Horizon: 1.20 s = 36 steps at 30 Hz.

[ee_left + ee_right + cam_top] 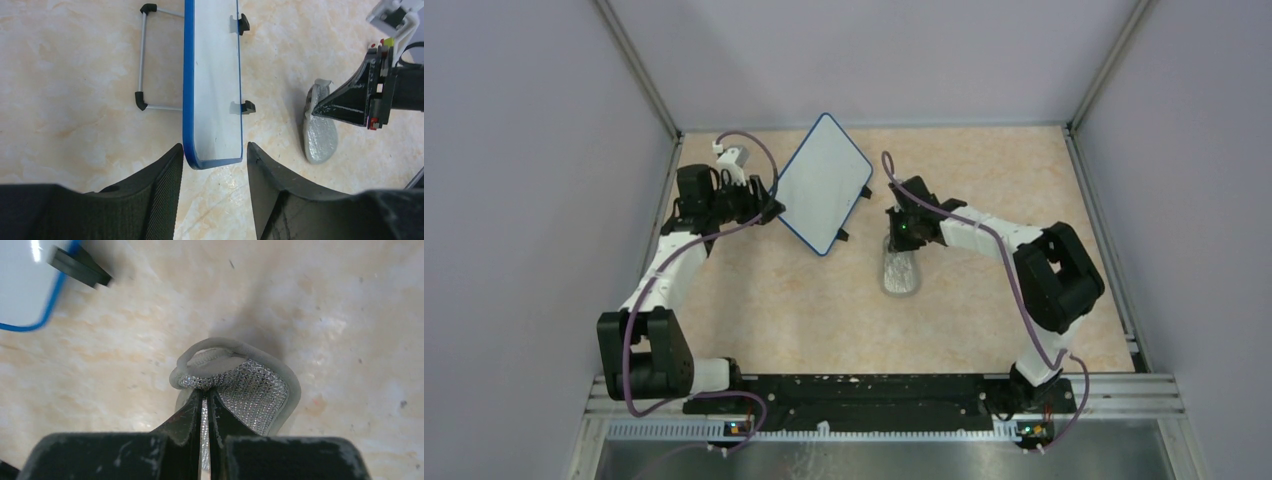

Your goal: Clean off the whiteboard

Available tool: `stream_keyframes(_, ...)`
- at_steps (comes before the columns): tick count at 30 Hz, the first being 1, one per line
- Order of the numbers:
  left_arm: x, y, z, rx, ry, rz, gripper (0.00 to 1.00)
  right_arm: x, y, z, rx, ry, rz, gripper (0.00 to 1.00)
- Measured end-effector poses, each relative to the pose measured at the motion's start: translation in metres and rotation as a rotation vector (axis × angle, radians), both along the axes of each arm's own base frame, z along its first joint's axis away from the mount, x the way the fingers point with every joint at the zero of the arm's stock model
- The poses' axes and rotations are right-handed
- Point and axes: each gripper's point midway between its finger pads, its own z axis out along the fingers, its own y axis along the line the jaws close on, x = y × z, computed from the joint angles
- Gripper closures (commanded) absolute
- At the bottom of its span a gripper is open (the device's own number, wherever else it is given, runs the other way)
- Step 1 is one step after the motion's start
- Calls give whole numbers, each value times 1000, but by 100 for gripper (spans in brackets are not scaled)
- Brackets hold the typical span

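Whiteboard look: you see a blank whiteboard (824, 180) with a blue rim and black feet (247, 106).
Whiteboard place: tilted, rear left of centre.
Left end effector (215, 150): spread wide, straddling its near corner.
Right end effector (205, 392): almost closed, pinching the eraser pad (255, 390).
Surroundings: beige marbled tabletop (774, 310), grey walls (524, 150).

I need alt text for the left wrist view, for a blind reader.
The whiteboard, blue-rimmed and blank, is seen nearly edge-on between the two fingers of the left pincer; whether they grip it is unclear. Further right in the picture, the right pincer pinches a grey eraser pad on the table.
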Motion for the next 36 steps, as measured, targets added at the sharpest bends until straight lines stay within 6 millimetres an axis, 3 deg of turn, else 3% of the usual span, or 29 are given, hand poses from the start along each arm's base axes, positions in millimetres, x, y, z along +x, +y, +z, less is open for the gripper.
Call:
stream_keyframes(5, 1, 4, -1, 22, -2, 20, 39, -25, -32, -29, -129, 64, 5, 100)
stream_keyframes(9, 0, 10, 3, 48, -14, 51, 36, -29, -40, -28, -162, 61, 13, 100)
stream_keyframes(12, -2, 15, 9, 68, -27, 78, 28, -28, -41, -24, -168, 44, 21, 99)
stream_keyframes(16, -4, 19, 23, 83, -55, 108, 25, -30, -44, -23, -181, 42, 30, 79)
stream_keyframes(20, -11, 12, 50, 73, -116, 96, 25, -31, -47, -11, -184, 21, 41, 62)
stream_keyframes(23, -21, -3, 73, 37, -166, 49, 25, -30, -50, 16, -164, -40, 39, 56)
stream_keyframes(28, -51, -53, 123, -50, -277, -129, 23, -28, -57, 88, -84, -220, 9, 49)
stream_keyframes(32, -82, -86, 177, -119, -420, -274, 19, -34, -72, 171, 10, -430, -34, 43)
stream_keyframes(36, -108, -93, 230, -170, -582, -341, 12, -51, -97, 261, 115, -665, -92, 30)
